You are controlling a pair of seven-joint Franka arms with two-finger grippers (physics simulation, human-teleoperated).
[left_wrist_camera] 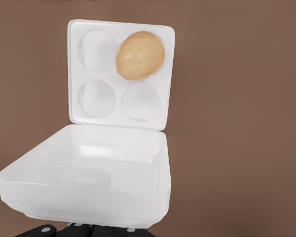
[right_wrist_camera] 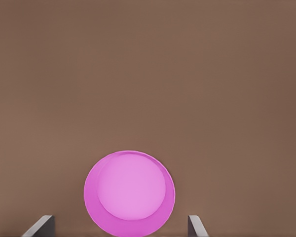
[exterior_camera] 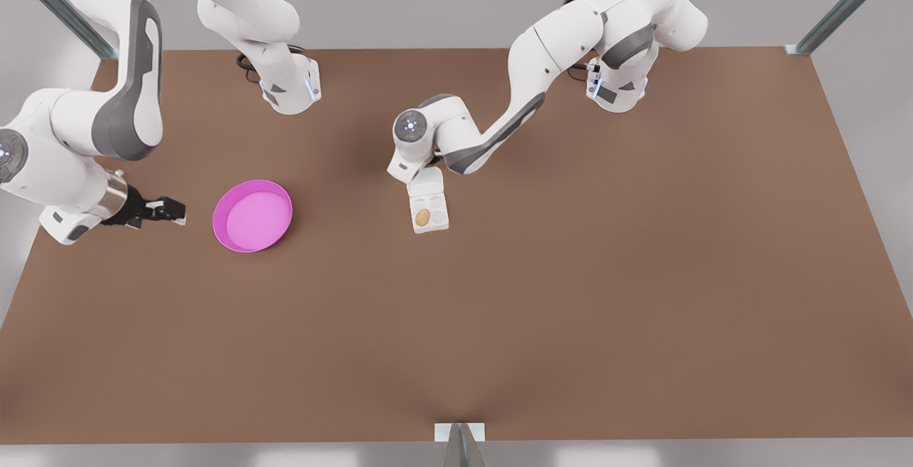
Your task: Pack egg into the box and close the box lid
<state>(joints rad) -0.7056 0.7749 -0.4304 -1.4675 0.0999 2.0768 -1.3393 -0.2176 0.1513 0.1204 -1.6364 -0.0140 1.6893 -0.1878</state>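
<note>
The tan egg [exterior_camera: 422, 217] [left_wrist_camera: 140, 56] sits in one cup of the white box [exterior_camera: 430, 229] [left_wrist_camera: 119, 96]; the other three cups are bare. The box lid [exterior_camera: 426, 180] [left_wrist_camera: 103, 168] stands tilted up from its hinge, over the far side of the tray. My left gripper [left_wrist_camera: 96, 230] is right at the lid's free edge, under the wrist of the arm on the front view's right. My right gripper [exterior_camera: 171, 210] [right_wrist_camera: 118, 224] hangs open at the front view's left, beside the pink dish, holding nothing.
A round pink dish [exterior_camera: 252, 215] [right_wrist_camera: 129, 192] lies on the brown table [exterior_camera: 570, 310], left of the box in the front view. Both arm bases stand at the table's far edge. Metal frame posts rise at the far corners.
</note>
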